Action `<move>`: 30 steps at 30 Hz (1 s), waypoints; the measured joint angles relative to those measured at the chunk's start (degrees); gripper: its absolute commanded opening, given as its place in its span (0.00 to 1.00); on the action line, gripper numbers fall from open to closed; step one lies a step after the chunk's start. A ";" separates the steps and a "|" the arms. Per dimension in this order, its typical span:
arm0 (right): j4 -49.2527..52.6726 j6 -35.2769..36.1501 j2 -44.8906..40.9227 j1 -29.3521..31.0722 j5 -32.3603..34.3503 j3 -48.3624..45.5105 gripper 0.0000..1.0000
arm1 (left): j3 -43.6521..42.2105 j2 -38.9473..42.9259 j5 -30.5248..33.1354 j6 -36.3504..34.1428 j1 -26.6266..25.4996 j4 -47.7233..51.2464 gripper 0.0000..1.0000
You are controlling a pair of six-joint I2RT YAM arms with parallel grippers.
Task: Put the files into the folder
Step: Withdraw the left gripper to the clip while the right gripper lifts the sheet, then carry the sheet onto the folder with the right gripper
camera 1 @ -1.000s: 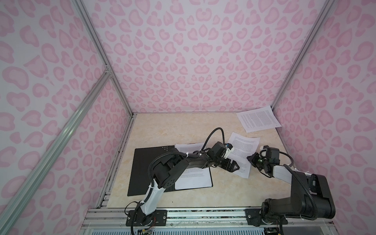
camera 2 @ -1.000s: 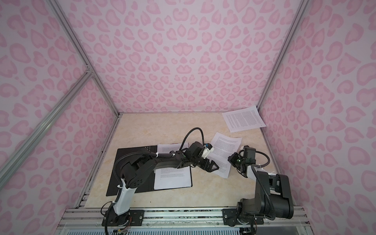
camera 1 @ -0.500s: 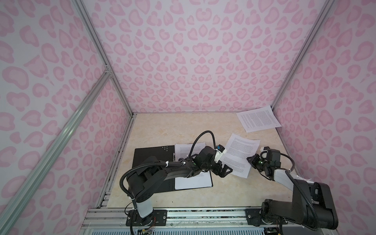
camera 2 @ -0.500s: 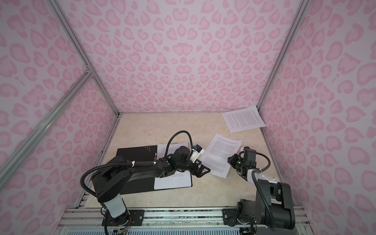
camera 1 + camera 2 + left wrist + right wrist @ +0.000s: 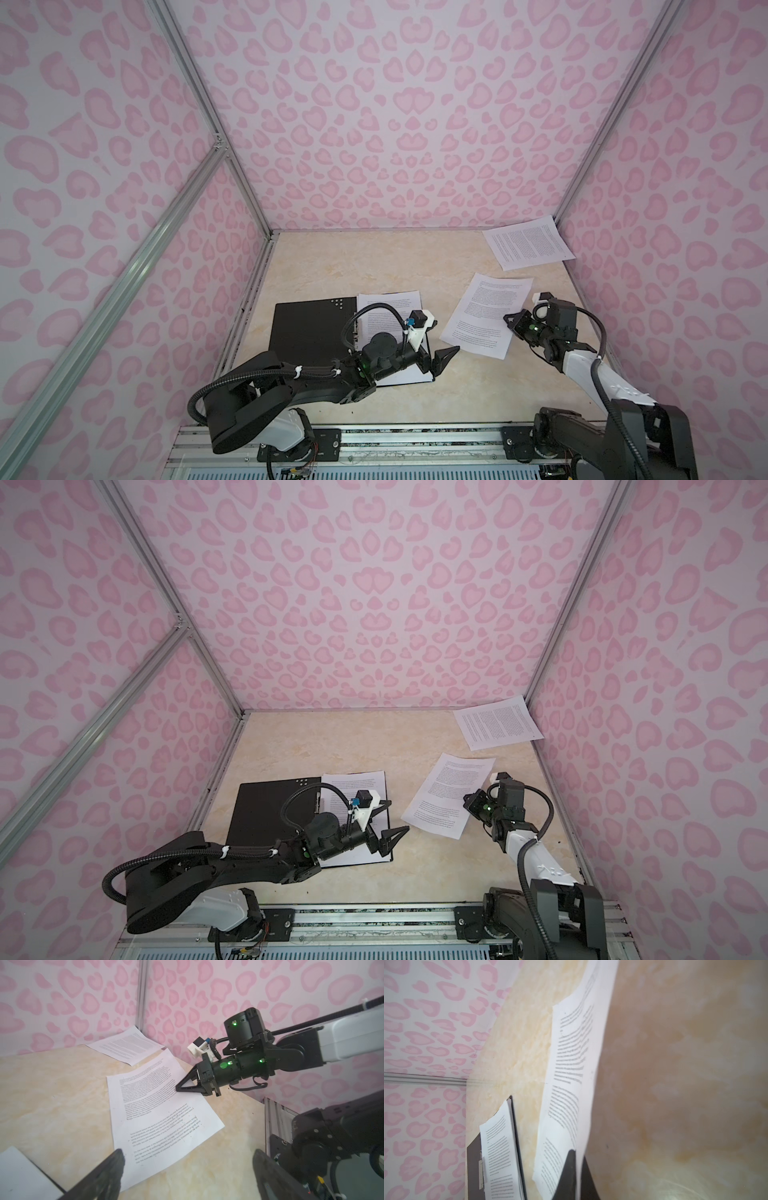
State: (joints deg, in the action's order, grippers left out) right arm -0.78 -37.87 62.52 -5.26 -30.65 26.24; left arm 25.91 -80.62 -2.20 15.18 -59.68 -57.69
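Pinching thin printed sheet (image 5: 485, 312), right tool (image 5: 508, 319), flat black folder (image 5: 311, 332)

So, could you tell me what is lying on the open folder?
Printed sheets cover the right half of the folder; its left half is bare black. The left arm hides the stack's near part.

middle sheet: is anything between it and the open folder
The left gripper, jaws open, sits in the gap between the middle sheet and the folder, by its near corner. The right gripper grips the sheet's edge.
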 measured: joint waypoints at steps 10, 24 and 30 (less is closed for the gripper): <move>10.78 0.57 -8.35 27.71 11.15 16.87 0.00 | -7.67 29.18 24.02 1.38 -0.28 6.78 0.98; -2.89 -7.17 2.62 46.18 13.03 20.44 0.00 | -13.25 67.76 45.83 2.47 1.20 43.50 0.98; -9.03 -9.49 9.62 42.66 13.35 9.42 0.00 | -12.11 67.71 47.15 1.68 1.27 46.01 0.98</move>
State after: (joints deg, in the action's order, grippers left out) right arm -9.80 -47.35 72.14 37.41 -17.30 35.66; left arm 13.80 -12.91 44.95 16.86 -58.41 -11.68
